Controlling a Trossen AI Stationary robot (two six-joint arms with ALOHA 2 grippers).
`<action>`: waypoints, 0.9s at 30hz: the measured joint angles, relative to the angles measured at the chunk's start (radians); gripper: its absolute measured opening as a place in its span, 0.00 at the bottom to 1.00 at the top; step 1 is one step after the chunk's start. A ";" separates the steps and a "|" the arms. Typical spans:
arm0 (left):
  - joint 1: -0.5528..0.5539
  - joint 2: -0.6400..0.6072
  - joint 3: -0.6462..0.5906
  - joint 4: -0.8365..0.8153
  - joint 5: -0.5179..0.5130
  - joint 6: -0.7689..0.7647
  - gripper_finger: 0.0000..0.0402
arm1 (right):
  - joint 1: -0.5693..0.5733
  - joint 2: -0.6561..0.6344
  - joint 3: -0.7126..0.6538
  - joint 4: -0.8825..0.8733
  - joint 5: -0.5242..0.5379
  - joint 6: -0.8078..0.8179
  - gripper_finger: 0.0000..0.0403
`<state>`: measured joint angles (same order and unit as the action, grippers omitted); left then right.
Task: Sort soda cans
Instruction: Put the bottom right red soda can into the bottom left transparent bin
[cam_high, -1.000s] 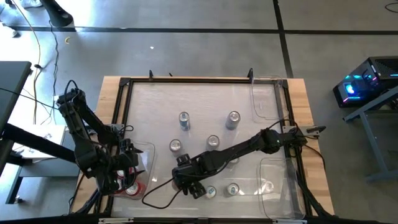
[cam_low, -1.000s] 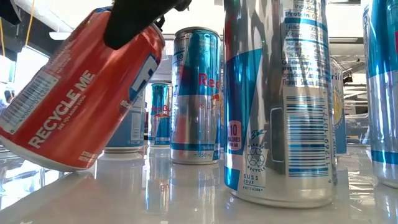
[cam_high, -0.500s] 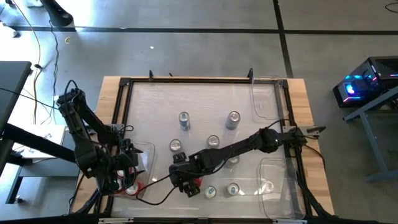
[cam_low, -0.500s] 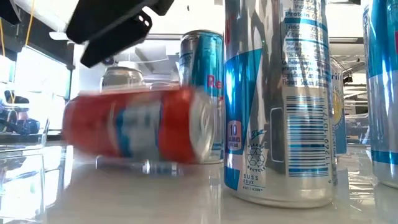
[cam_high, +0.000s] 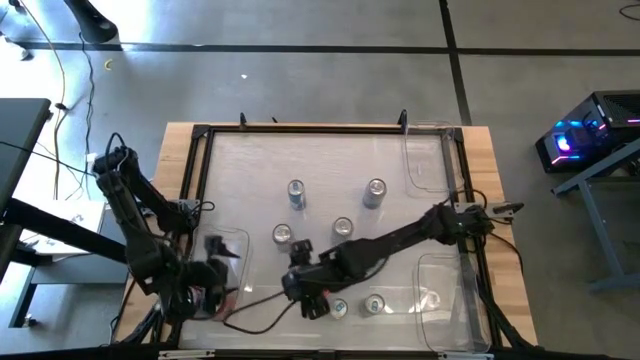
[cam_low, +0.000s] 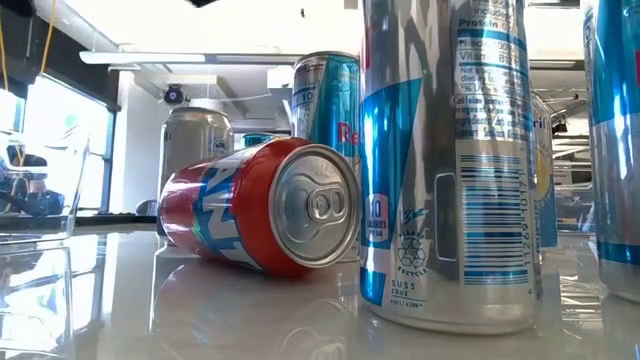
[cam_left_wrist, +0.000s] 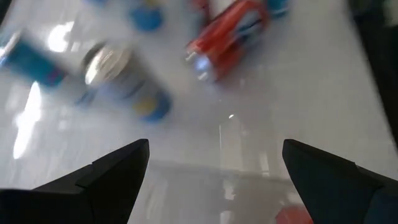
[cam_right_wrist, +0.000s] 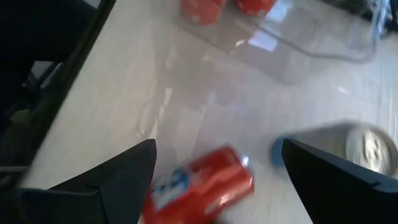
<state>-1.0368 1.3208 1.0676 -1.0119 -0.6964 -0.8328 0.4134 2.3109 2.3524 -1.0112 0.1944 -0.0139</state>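
A red soda can (cam_low: 260, 205) lies on its side on the white table, its silver top toward the near edge. It also shows in both wrist views (cam_right_wrist: 199, 186) (cam_left_wrist: 230, 37). My right gripper (cam_right_wrist: 217, 144) hangs open above it, touching nothing, at the near middle of the table (cam_high: 300, 290). My left gripper (cam_left_wrist: 216, 144) is open over the clear bin (cam_high: 232, 250) at the near left. Red cans (cam_right_wrist: 199, 7) stand in that bin. Silver-blue cans stand upright across the table (cam_high: 296, 190) (cam_high: 375, 190) (cam_low: 450, 160).
Two silver-topped cans (cam_high: 340, 308) (cam_high: 375, 303) stand at the near edge beside my right gripper, and more (cam_high: 283, 234) (cam_high: 342, 228) stand mid-table and farther back. Clear bins (cam_high: 430, 160) (cam_high: 440, 290) sit along the right side. A black frame (cam_high: 200, 135) rims the table.
My right gripper has let go of the red can, which it held tilted, and has risen clear of it. The can has dropped onto its side and turned, so its top now faces the near edge. My left gripper has shifted a little over its bin.
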 joint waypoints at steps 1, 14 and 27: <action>0.012 0.011 0.000 0.055 0.005 0.081 0.91 | 0.012 -0.014 0.000 -0.027 0.011 0.031 0.85; 0.380 0.196 0.000 0.649 0.509 0.886 0.91 | 0.278 -0.095 -0.002 -0.351 0.470 0.694 0.85; 0.480 0.445 0.065 0.666 0.396 1.098 0.91 | 0.442 -0.095 -0.002 -0.361 0.717 1.044 0.85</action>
<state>-0.5567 1.7655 1.1325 -0.3455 -0.3004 0.2656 0.8555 2.2162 2.3508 -1.3721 0.9117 1.0303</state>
